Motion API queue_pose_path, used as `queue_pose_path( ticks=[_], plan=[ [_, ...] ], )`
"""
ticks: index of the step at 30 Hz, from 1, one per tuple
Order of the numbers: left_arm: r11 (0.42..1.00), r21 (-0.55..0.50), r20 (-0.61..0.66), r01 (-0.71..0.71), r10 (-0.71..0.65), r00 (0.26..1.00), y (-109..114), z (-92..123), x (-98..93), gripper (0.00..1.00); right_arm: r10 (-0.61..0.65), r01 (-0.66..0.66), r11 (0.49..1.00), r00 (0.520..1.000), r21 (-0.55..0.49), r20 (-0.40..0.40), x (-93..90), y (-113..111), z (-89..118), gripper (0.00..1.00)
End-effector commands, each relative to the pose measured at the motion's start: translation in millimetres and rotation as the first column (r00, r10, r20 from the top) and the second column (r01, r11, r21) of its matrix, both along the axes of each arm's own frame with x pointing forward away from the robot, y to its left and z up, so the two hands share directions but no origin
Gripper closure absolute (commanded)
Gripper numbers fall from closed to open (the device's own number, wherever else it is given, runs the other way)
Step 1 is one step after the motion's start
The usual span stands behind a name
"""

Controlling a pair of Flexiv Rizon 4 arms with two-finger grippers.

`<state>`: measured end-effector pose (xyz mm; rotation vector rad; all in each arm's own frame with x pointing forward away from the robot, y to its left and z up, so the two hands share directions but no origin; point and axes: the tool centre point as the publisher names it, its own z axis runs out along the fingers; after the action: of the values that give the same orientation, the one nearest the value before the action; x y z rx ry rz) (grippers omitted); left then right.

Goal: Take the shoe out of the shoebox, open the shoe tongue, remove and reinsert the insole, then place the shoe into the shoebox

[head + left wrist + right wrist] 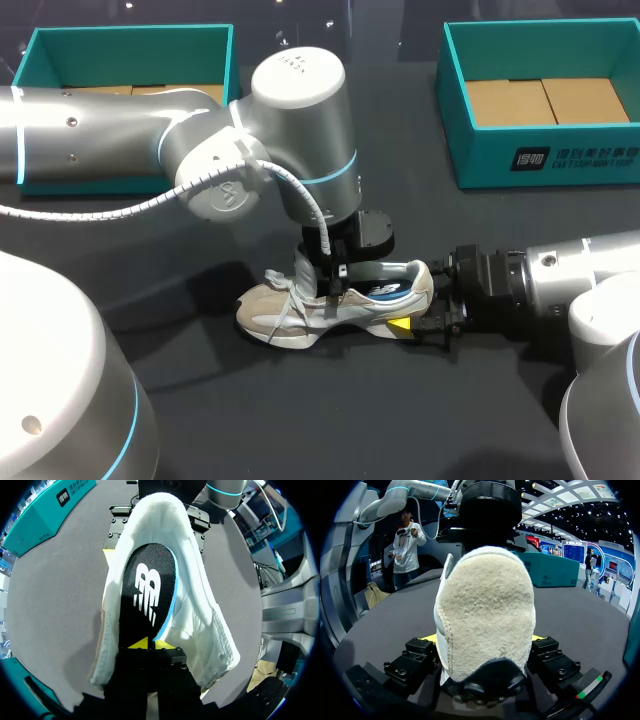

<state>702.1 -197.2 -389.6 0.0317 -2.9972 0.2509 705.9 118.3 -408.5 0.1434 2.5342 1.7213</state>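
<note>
The shoe (330,300) is laid on the table (200,420), out of the shoebox (480,160); its heel (485,615) is pinched from both sides by the right gripper (482,638), so it cannot slide; the left gripper (155,647) is put down inside at the insole (147,595); whether the insole is gripped cannot be told.

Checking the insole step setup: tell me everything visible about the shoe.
The shoe is a beige suede-look sneaker with white laces, white lining and pale sole. It stands on its sole on the dark table, toe to my left, heel right. The opening is spread wide, showing a black, blue-edged insole inside. The right hand clamps the heel from both sides; the left hand is down in the opening.
</note>
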Motion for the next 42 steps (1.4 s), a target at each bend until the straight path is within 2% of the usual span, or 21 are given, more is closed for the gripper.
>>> queue_pose_path(
  ticks=[1,18,42],
  plan=[
    [0.999,-0.044,-0.014,0.002,-0.002,1.0,11.3,2.6,3.9,1.0,-0.001,0.001,1.0,1.0,-0.004,0.001,-0.7,-1.0,-1.1,1.0],
    [0.996,-0.09,-0.064,0.011,-0.017,0.998,27.0,7.3,4.2,1.0,-0.001,0.001,1.0,1.0,-0.004,0.001,-0.7,-1.0,-1.1,1.0],
    [0.976,-0.218,-0.128,0.022,-0.051,0.99,20.9,29.5,1.9,1.0,-0.001,0.001,1.0,1.0,-0.004,0.001,-0.7,-1.0,-1.1,1.0]
  ],
)
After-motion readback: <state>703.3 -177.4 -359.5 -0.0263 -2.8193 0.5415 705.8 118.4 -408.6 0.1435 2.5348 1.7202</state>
